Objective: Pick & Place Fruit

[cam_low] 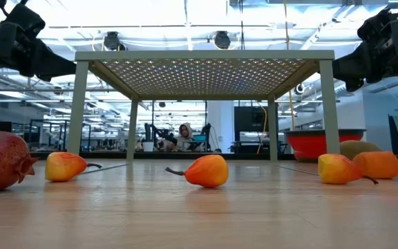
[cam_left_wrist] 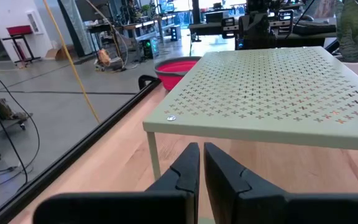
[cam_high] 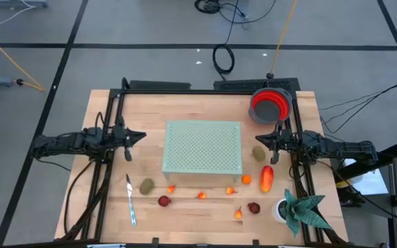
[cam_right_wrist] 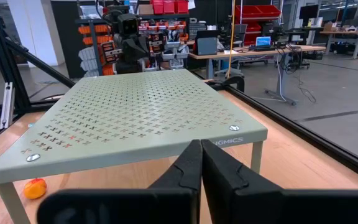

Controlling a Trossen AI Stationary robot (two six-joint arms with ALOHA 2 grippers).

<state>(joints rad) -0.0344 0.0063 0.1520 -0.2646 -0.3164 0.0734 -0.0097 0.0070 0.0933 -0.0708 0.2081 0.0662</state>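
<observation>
"NGMICS" on shelf (cam_right_wrist: 166, 118) rim

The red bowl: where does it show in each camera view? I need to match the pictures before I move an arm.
High view: red bowl at the table's far right corner, beyond the right gripper.
Low view: bowl behind the rack's right leg.
Left wrist view: bowl past the rack's far edge.
Right wrist view: not in it.
Shared landmark: the pale green perforated rack, visible in all four.

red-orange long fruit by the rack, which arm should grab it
Right. The long red-orange fruit lies on the wooden table just in front of the right gripper, whose fingers are shut. The left gripper, also shut, sits across the pale green perforated rack.
</observation>
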